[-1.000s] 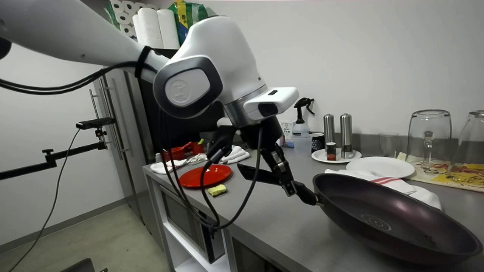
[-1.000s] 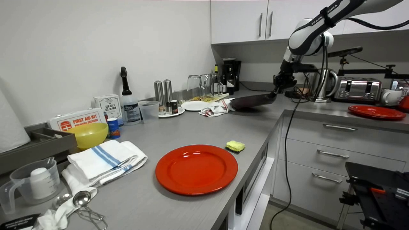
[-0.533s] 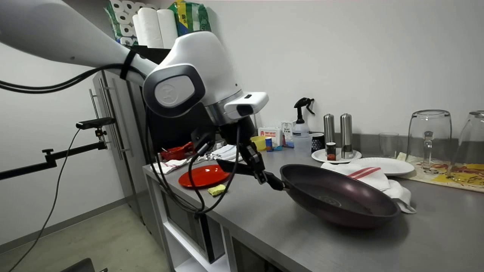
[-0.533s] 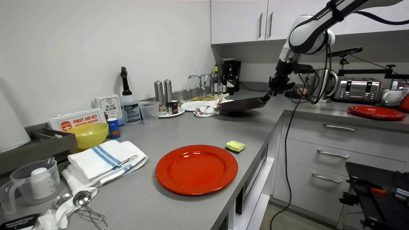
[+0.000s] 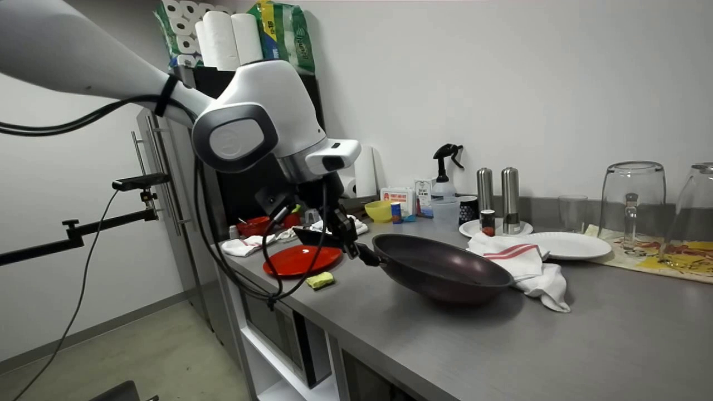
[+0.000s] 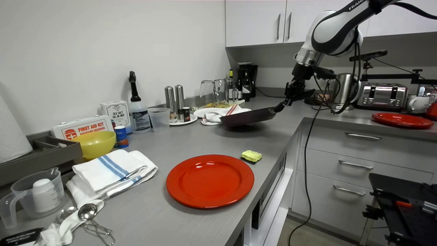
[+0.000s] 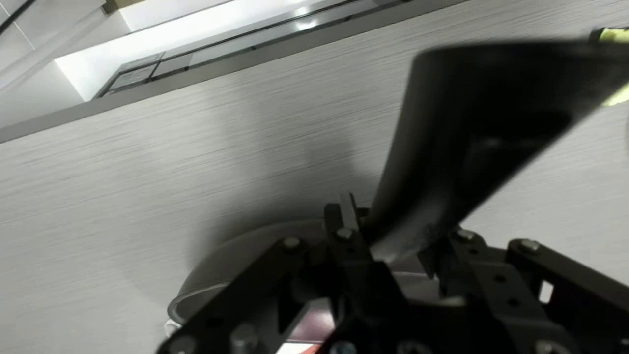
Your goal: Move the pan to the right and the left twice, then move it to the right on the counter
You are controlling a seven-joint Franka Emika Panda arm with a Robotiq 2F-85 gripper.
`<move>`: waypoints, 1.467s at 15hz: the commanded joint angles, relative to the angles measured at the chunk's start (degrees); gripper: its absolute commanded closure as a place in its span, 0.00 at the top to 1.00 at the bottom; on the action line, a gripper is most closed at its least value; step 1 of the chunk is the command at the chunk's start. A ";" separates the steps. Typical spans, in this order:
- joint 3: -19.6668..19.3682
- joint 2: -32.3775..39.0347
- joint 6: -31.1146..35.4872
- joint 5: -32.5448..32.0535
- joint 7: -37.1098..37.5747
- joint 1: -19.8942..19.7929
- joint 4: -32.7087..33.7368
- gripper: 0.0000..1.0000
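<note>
In an exterior view, the dark frying pan [image 5: 440, 267] is at the middle of the counter [image 5: 613, 340]. It is tipped, with its handle [image 5: 369, 256] end up on the left and its right side low. I cannot tell if its bottom touches the counter. The gripper [image 5: 352, 249] pinches the handle, as the wrist view shows up close. Just to the right, a white dish towel with red stripes [image 5: 529, 270] seems to touch the low side. Farther right is a white plate [image 5: 574, 247]. To the left are a yellow sponge [image 5: 321, 280] and a red plate [image 5: 301, 260]. I think the pan is on a side-to-side trip, but I cannot tell which one. Next, the gripper must hold tight and move the pan sideways; at the very end, it must set it flat on the counter.
</note>
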 commanded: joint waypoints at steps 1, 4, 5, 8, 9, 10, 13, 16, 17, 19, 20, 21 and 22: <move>0.09 -4.39 0.09 4.54 -5.78 2.11 -2.64 0.11; 0.12 -5.67 -0.26 7.54 -9.10 3.85 -3.36 0.11; 0.09 -6.00 -0.36 8.31 -9.99 4.36 -3.49 0.11; -0.11 -7.06 -0.62 10.42 -12.66 5.76 -3.92 0.11; -0.20 -7.37 -0.70 11.00 -13.45 6.13 -4.00 0.11; -0.26 -7.60 -0.73 11.37 -14.12 6.44 -4.03 0.11; -0.45 -7.90 -1.04 12.16 -15.65 7.02 -3.98 0.11; -0.57 -7.78 -1.28 12.24 -16.54 7.16 -3.99 0.11; -0.61 -7.60 -1.42 12.10 -16.71 7.15 -3.96 0.11; -0.62 -7.25 -1.75 11.81 -16.78 7.11 -4.01 0.11; -0.55 -7.03 -1.87 11.56 -16.70 7.10 -4.14 0.11; -0.43 -6.59 -1.99 11.06 -16.49 7.04 -4.25 0.11; -0.27 -5.90 -1.99 10.47 -16.07 6.95 -4.37 0.11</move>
